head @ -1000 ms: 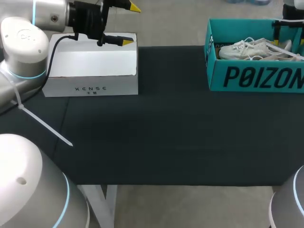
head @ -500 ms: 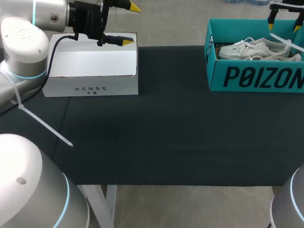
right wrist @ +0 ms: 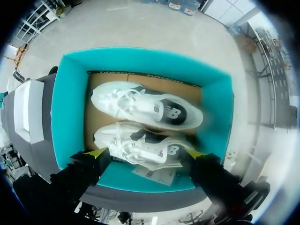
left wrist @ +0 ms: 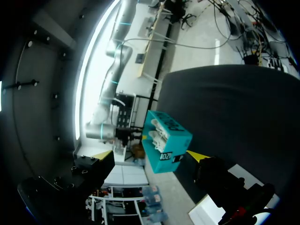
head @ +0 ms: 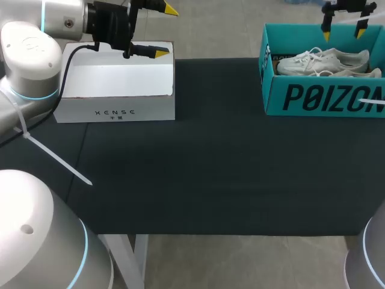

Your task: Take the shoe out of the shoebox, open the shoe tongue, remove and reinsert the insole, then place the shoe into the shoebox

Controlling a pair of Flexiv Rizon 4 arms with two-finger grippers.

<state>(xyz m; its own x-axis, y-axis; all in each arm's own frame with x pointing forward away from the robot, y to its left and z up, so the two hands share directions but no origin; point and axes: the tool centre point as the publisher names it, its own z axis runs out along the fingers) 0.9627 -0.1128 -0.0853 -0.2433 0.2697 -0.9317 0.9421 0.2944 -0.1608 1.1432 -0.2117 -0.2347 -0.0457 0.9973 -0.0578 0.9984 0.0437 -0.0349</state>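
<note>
A worktop (head: pixel 228 168) under a matt black cover fills the middle of the head view. Below the worktop's near edge stands a white frame leg (head: pixel 140 259). Pale grey floor (head: pixel 240 262), evenly lit, shows before and beyond the worktop.

Large print on shoebox (head: pixel 274 96) (also white box (head: pixel 114 84)).

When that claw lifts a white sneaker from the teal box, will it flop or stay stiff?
Probably light, stiff along the sole but soft above: the white sneaker looks fabric-topped. Its loose laces may dangle or snag. It lies tight beside the second sneaker in the teal shoebox, so lifting could nudge that one.
</note>
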